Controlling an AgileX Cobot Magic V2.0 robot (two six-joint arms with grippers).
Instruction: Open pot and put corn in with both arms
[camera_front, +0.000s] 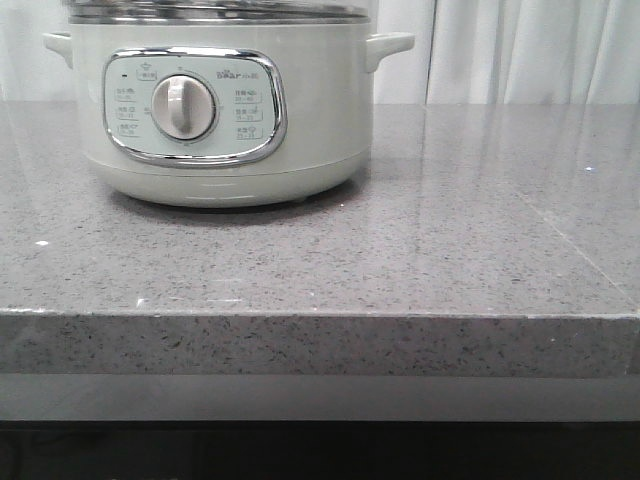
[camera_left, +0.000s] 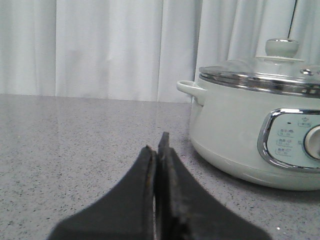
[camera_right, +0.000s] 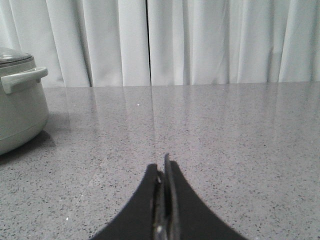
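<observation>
Both the left gripper (camera_left: 159, 150) and right gripper (camera_right: 164, 172) are resting pressed closed and empty, since the pot (camera_front: 215, 110) is sitting lidded.

Left claw (camera_left: 159, 150) and right claw (camera_right: 163, 172) both closed, empty.

The pot (camera_front: 225, 110) stands on the left part of the desk (camera_front: 480, 230), its lid (camera_left: 260, 75) on, the one obstacle there. To its right the grey surface lies bare back to the curtain (camera_right: 200, 40). Open desk runs along the near edge too.
</observation>
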